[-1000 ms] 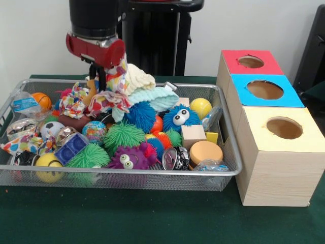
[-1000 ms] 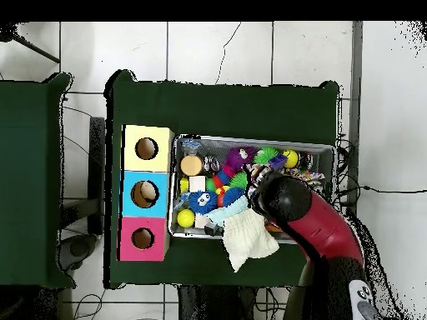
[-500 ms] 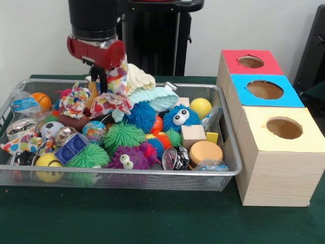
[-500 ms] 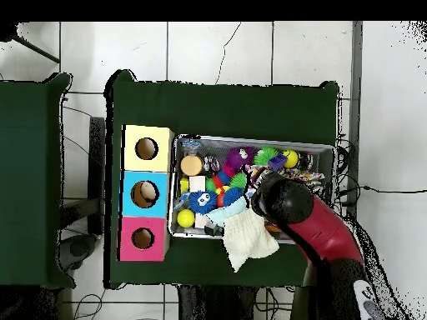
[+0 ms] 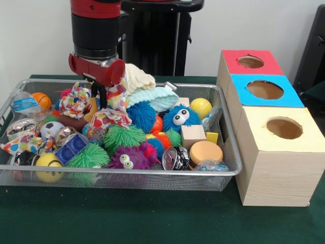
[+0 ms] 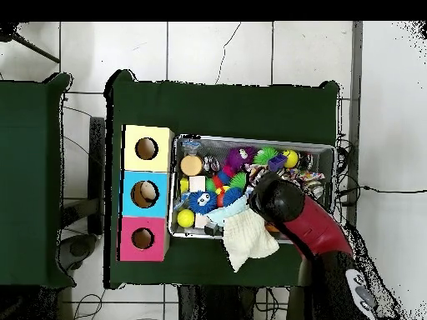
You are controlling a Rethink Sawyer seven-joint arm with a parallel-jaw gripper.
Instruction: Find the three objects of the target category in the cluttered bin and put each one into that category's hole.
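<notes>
Patterned cloth (image 5: 114, 96) hangs bunched from the hand (image 5: 99, 90), whose fingers look pinched on its upper folds above the wire bin's (image 5: 231, 152) far-left part. Just beside it, a cream knitted cloth (image 5: 139, 79) drapes over the bin's far rim, with a pale mint cloth (image 5: 157, 96) below. Right of the hand sit spiky rubber balls, green (image 5: 123, 136) and blue (image 5: 141, 114), and a blue googly-eyed puffer (image 5: 180, 117). At the table's right edge stand three boxes with holes: red (image 5: 250, 61), blue (image 5: 264, 89), yellow (image 5: 283, 128).
</notes>
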